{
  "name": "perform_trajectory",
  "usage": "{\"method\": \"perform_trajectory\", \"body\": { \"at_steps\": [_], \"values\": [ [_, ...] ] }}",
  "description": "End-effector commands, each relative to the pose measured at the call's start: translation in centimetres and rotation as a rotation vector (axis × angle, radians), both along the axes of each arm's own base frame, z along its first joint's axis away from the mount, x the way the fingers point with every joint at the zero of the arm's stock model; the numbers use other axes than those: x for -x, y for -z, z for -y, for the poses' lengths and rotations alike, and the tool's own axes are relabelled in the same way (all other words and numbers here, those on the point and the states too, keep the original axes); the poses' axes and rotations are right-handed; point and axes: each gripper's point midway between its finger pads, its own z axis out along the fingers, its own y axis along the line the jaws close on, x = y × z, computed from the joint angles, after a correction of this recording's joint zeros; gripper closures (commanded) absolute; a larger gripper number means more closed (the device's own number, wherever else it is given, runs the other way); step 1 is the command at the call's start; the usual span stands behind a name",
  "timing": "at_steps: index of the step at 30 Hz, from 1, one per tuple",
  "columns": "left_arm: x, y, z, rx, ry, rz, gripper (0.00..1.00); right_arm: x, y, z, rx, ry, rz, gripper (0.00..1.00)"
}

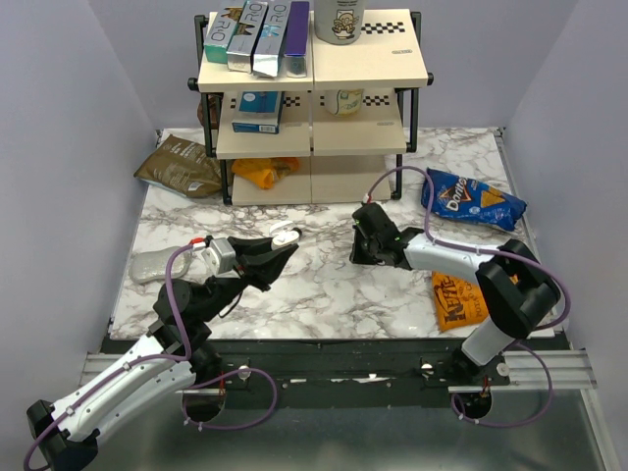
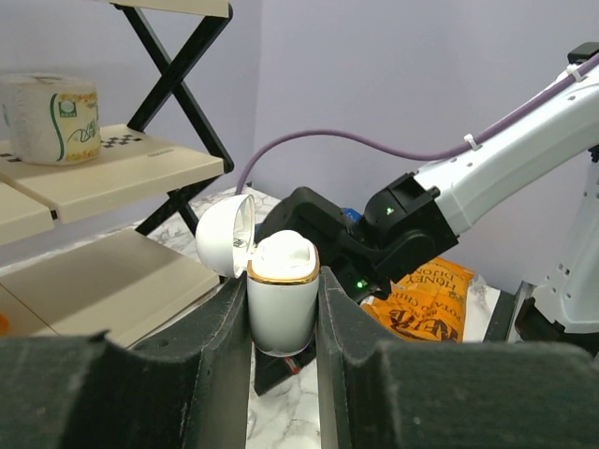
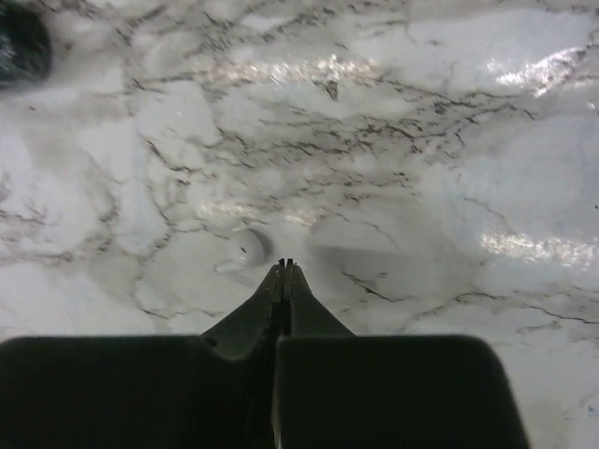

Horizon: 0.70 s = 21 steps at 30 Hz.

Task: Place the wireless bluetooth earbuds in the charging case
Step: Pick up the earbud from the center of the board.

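Note:
My left gripper [image 1: 278, 247] is shut on the white charging case [image 2: 281, 309], held upright above the table. The case has a gold rim, and its lid [image 2: 227, 234] is swung open to the left. My right gripper [image 3: 285, 267] points down at the marble near the table's middle [image 1: 363, 257], jaws pressed together with nothing between them. One small pale earbud [image 3: 245, 251] lies on the marble just left of those fingertips, apart from them. I see no earbud in the case's open top.
A shelf rack [image 1: 312, 98] with boxes stands at the back. A blue Doritos bag [image 1: 474, 201] lies at right, an orange chip bag [image 1: 457, 299] by the right arm, a brown bag [image 1: 179, 167] back left, and a pale packet [image 1: 152, 263] at left.

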Motion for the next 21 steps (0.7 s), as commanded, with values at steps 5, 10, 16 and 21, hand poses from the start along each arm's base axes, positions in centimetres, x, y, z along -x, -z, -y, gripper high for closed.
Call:
{"method": "perform_trajectory", "body": {
  "at_steps": [5, 10, 16, 21],
  "values": [
    [0.3, -1.2, -0.1, 0.051, 0.009, 0.005, 1.00, 2.5, 1.7, 0.3, -0.028, -0.030, -0.052, 0.99],
    [0.3, -1.1, 0.1, 0.050, 0.018, -0.004, 1.00, 2.1, 2.3, -1.1, -0.041, -0.077, -0.058, 0.99],
    [0.1, -0.8, 0.0, 0.043, 0.008, -0.011, 1.00, 1.0, 2.8, -1.6, -0.004, -0.097, -0.054, 0.99],
    [0.1, -0.6, -0.1, 0.039, 0.002, -0.011, 1.00, -0.2, 2.4, -2.0, 0.022, -0.115, -0.028, 0.99]
  ]
}}
